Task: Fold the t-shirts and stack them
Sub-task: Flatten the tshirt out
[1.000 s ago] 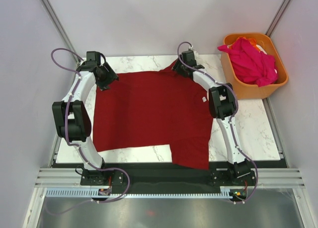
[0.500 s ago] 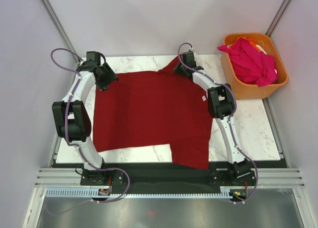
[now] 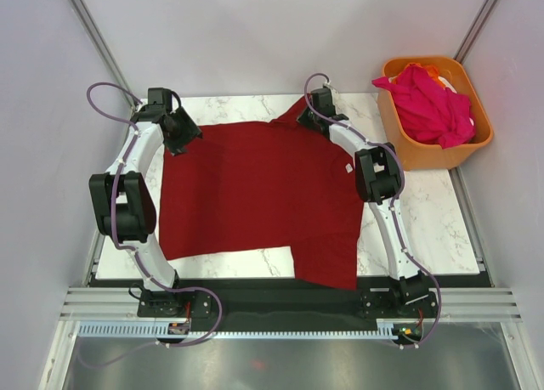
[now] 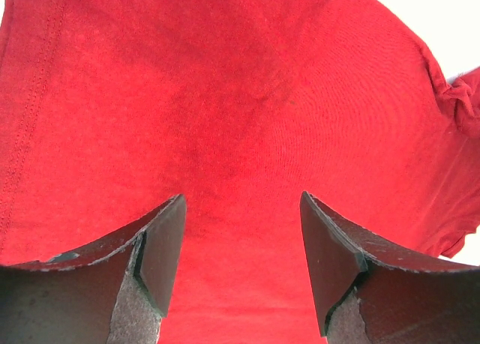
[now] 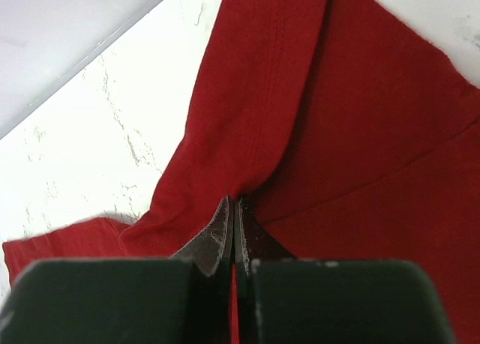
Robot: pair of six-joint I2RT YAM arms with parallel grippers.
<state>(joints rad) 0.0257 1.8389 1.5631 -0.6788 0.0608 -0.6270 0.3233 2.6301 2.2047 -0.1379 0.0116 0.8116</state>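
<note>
The crimson t-shirt lies spread across the marble worktop, its near hem spilling a little over the front edge between the two arm bases. It looks light, limp cloth that will sag and drag when lifted rather than keep its shape, so I'd judge corners, hems and seams the sensible places to pinch, since a doubled edge gives the fingers something to bite.

Further back, the left gripper hangs over the shirt's far left corner with its jaws standing wide apart and nothing between them; the red fabric lies directly beneath and ahead of it, flat, with a stitched hem running off to its left.

The right gripper is at the far right corner, pressed closed on a fold of the same shirt: the cloth bunches into a ridge running straight out ahead of the fingertips, with bare worktop off to its left. The small white label sits back toward that arm's elbow.

Beyond, to the right of that gripper and well apart, the magenta t-shirt is heaped in the orange tub.
</note>
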